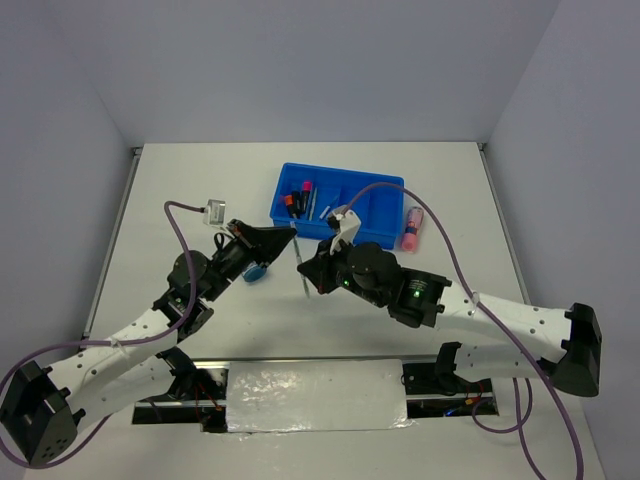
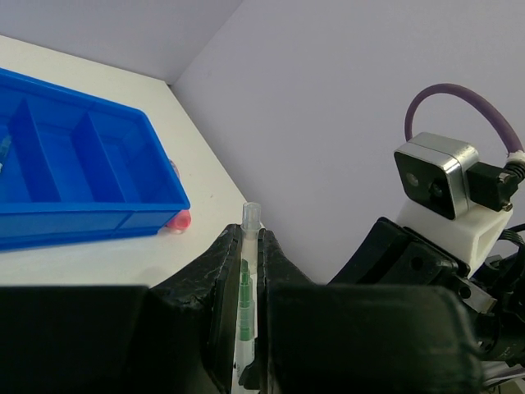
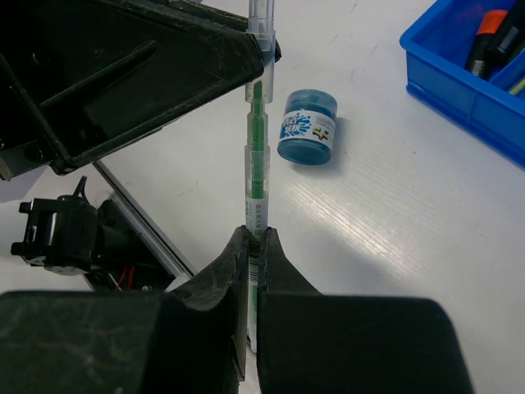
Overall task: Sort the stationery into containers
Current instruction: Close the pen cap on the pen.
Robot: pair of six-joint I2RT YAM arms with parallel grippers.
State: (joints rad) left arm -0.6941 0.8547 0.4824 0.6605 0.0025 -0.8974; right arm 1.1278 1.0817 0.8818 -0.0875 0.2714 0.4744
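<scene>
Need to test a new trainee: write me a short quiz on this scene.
1. True or false: the left tool and the right tool grip the same pen.
2. Where does the pink tube lie relative to the tray? A) inside it B) on the table, right of it in the top view C) in the left tool
3. Fill in: on the table, outside the tray, lies a round blue-white ____.
Key: 1 true; 2 B; 3 jar.
</scene>
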